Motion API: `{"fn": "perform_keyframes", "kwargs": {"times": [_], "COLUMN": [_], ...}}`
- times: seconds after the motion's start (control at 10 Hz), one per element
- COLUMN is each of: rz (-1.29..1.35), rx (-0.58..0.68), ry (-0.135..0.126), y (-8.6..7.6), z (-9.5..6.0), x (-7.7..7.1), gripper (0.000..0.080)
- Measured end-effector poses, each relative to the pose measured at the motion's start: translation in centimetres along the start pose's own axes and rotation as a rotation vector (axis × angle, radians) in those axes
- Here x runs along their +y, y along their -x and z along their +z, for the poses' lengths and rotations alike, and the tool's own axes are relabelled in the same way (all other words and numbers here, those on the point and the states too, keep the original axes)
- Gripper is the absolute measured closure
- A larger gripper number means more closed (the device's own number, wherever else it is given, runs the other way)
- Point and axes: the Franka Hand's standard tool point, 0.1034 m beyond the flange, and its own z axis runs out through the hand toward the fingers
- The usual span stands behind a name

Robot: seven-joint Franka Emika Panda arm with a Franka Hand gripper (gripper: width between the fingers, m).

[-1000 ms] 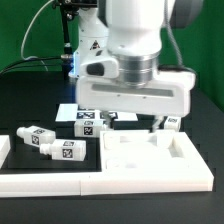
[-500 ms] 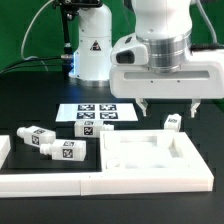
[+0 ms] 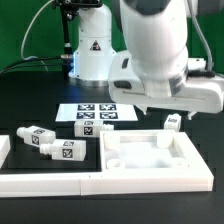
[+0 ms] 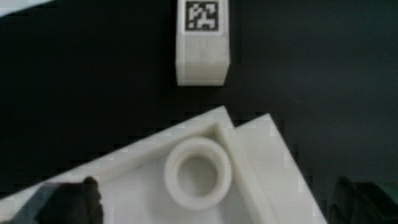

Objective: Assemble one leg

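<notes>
A leg (image 3: 172,122), a stubby white peg with a black-and-white tag, lies just behind the far right corner of the large white panel (image 3: 150,152). In the wrist view the leg (image 4: 205,45) lies on the black table beyond the panel corner and its round hole (image 4: 199,170). My gripper (image 3: 168,108) hangs above that corner, tilted. In the wrist view my gripper (image 4: 214,205) is open and empty, its dark fingertips (image 4: 71,202) wide apart on either side of the hole.
Three more tagged legs (image 3: 38,138) (image 3: 68,151) lie on the exterior view's left. The marker board (image 3: 95,116) lies behind the panel. A long white L-shaped rail (image 3: 60,182) runs along the front. The robot base (image 3: 90,50) stands at the back.
The arm has swung from over the marker board toward the exterior view's right, to above the panel's far right corner, and the hand has tilted. The parts have not moved.
</notes>
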Motion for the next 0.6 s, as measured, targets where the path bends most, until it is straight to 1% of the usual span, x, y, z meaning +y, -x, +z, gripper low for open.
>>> {"fn": "perform_keyframes", "kwargs": {"times": [0.1, 0.2, 0.3, 0.4, 0.5, 0.6], "rz": [-0.008, -0.005, -0.003, 0.025, 0.069, 0.086], "rx": [-0.025, -0.058, -0.040, -0.048, -0.093, -0.121], "ry": [0.018, 0.025, 0.018, -0.008, -0.057, -0.087], "y": [0.0, 0.0, -0.5, -0.4, 0.1, 0.5], "z": [0.2, 0.5, 0.4, 0.8, 2.3, 3.3], "x": [-0.1, 0.3, 0.3, -0.1, -0.5, -1.0], "gripper": [0.0150, 0.0150, 0.0150, 0.0150, 0.0150, 0.0150]}}
